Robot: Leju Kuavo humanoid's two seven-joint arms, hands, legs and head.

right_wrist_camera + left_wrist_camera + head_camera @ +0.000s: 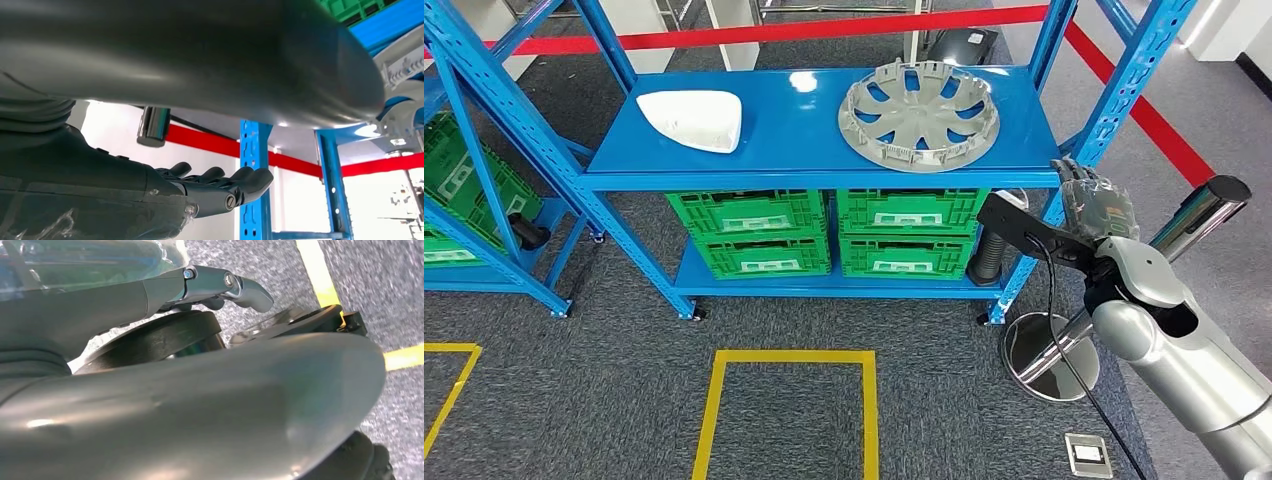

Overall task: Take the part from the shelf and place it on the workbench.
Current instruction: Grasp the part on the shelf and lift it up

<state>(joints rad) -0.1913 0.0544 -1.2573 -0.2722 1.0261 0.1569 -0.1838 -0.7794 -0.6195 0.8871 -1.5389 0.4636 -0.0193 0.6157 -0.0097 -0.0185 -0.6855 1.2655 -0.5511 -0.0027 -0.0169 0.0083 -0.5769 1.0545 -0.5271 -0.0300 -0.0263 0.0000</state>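
1. Rising at the shelf's right front corner, the right hand [1092,205] holds nothing; in the right wrist view its fingers [220,182] lie stretched out and loosely apart, level with the blue upright [254,175]. The left hand [227,287] hangs by the robot's body over grey carpet with a yellow floor line [320,275]; its fingers look gently bent, but whether they are closed I cannot tell.
2. On the floor just ahead lie a yellow taped rectangle [789,357] and, to the right, a chrome barrier-post base [1051,355] close beside the right arm.
3. Lower down in the blue shelf [824,181], green crates [829,232] stand stacked in two columns.
4. On the top deck the grey wheel cover [920,113] lies flat at the right, nearest the raised hand; a white mirror cap [694,119] lies well apart to the left.
5. Judging by this, the task is barely begun: which part is meant is unclear, neither is touched, and grasp, lift, carry and placing remain.
6. The deck's front edge is open, but the corner upright and the post crowd the right arm's approach; a red barrier tape [824,30] runs behind.
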